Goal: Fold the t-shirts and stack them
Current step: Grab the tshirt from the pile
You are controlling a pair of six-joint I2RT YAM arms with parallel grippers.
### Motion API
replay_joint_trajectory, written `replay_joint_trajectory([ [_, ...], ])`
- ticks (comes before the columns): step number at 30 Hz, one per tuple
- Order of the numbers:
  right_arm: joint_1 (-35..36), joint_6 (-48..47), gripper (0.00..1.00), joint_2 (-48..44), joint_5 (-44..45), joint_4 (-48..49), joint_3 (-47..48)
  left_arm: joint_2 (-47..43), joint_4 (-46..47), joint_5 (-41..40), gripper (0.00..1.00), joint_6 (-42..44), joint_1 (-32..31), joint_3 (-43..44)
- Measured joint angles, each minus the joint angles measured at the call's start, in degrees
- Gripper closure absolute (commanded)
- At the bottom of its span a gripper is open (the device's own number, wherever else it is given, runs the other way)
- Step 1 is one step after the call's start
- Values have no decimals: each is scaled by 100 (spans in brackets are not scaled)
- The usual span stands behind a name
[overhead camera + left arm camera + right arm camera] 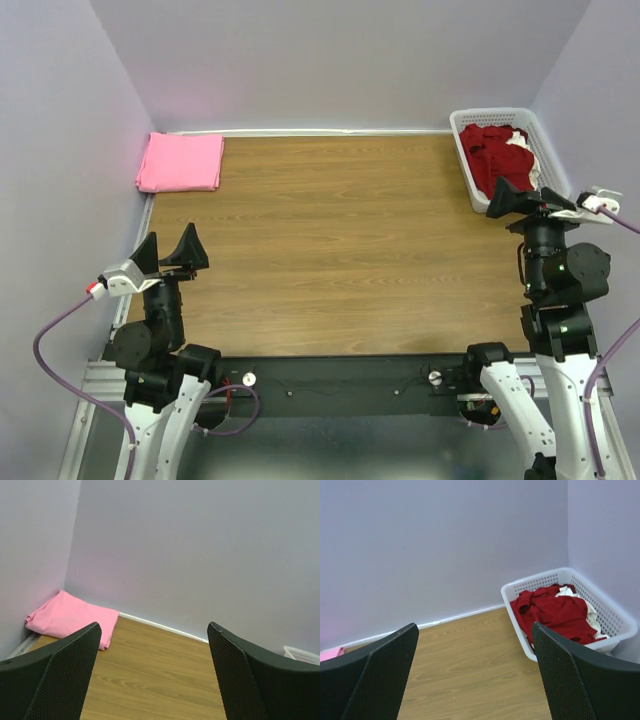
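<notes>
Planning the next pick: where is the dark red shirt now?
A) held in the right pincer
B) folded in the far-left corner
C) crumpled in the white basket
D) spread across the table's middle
C: the dark red shirt lies bunched inside the white basket at the far right.

left tool open, raised | right tool open, raised

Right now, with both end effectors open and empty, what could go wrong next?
1. The dark red t-shirt lies bunched over a cream-white shirt in the basket; a grab might lift both.
2. The right end effector sits near the basket rim and could snag its lattice.
</notes>
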Motion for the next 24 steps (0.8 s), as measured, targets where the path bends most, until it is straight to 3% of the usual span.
replay_joint_trajectory([
  [7, 0, 122, 0, 1082, -28, 26, 83, 15, 0, -85, 6, 4, 0, 0],
  [12, 0, 337, 0, 2645, -61, 9, 409, 33, -2, -111, 7, -31, 0, 0],
  [17, -7, 450, 1, 4931, 468, 20, 1423, 20, -4, -149, 7, -44, 0, -11],
  [24, -715, 555, 32, 6999, 750, 125, 2542, -2, 4, -146, 8, -39, -13, -96],
])
